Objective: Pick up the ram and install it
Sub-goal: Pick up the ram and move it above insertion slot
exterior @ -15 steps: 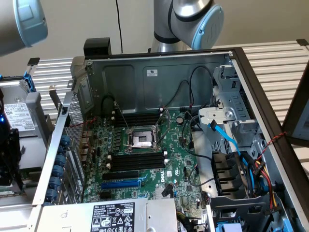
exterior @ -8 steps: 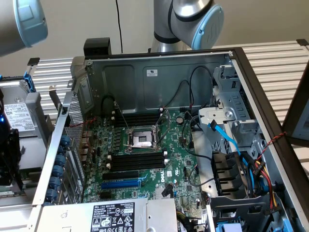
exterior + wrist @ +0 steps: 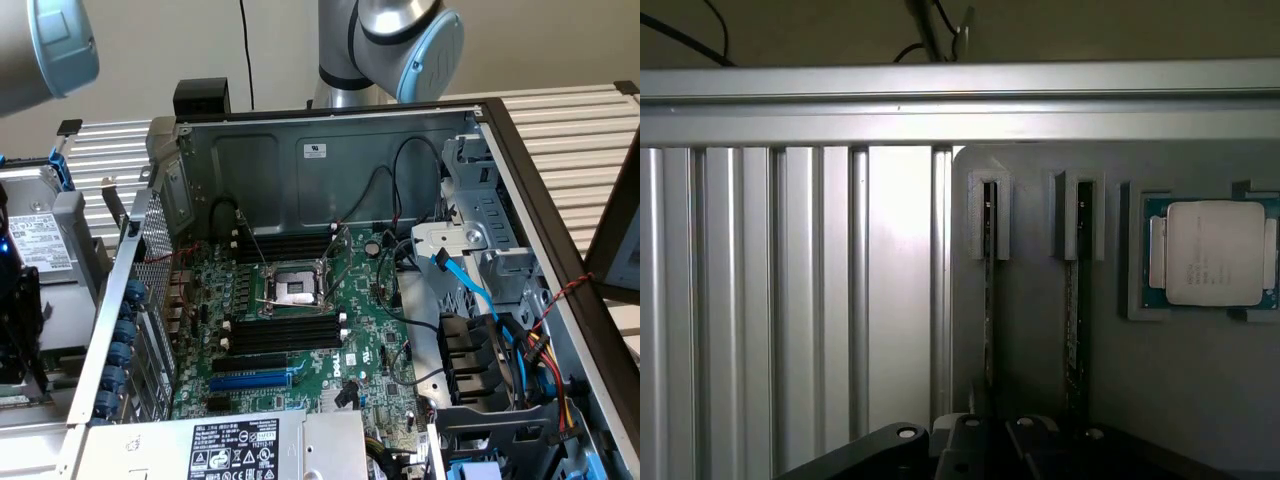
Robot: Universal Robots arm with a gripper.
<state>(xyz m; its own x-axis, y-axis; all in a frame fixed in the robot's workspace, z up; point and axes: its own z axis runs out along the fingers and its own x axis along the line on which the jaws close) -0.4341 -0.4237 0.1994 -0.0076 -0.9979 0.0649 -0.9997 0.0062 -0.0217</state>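
- Slatted aluminium bench (image 3: 790,300) carries a grey holder (image 3: 1030,330) next to a CPU (image 3: 1212,252).
- Two sticks stand on edge in the holder's slots. The ram (image 3: 989,300), the one farther from the CPU, reaches the gripper (image 3: 995,440); the other stick (image 3: 1072,320) lies parallel, just beside it.
- Jaws: I cannot tell whether they are open or closed.
- The ram's long axis runs from the holder's end clips straight toward the gripper, thin edge facing up.
- My judgement: pinch the flat faces squarely, centred, and lift straight out of the slot without twisting, so that the edge does not bind.

Exterior: high, angled down into PC case (image 3: 300,190). Wrist: close over parts holder (image 3: 1200,390). Both catch slatted table (image 3: 575,125).
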